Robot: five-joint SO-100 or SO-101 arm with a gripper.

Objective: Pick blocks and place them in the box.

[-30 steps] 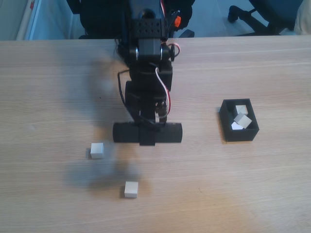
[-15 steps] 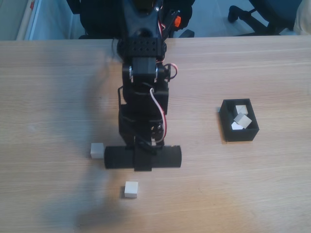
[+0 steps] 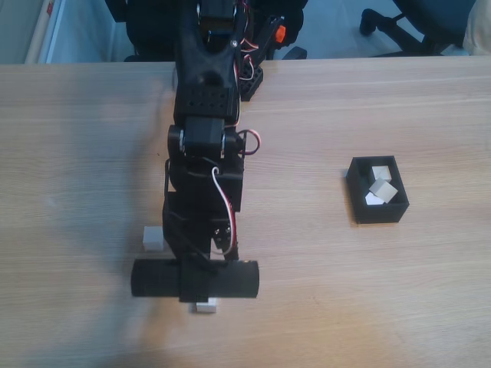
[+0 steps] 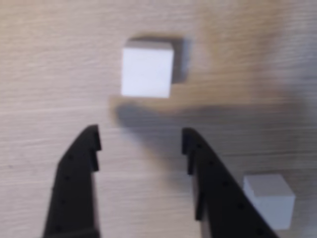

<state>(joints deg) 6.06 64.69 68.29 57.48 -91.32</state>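
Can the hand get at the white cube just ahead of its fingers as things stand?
Probably yes. In the wrist view the hand is open, and the cube lies on bare table just beyond the fingertips, with nothing between. The other cube sits off to the side.

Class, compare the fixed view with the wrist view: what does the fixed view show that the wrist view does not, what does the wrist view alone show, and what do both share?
Fixed view alone: the black box with three white cubes inside, and the arm reaching over the table.

Wrist view alone: the gripper with its jaws open and empty, one cube ahead of the fingertips.

Both share: the wooden table and two loose cubes on it, partly hidden by the arm in the fixed view.
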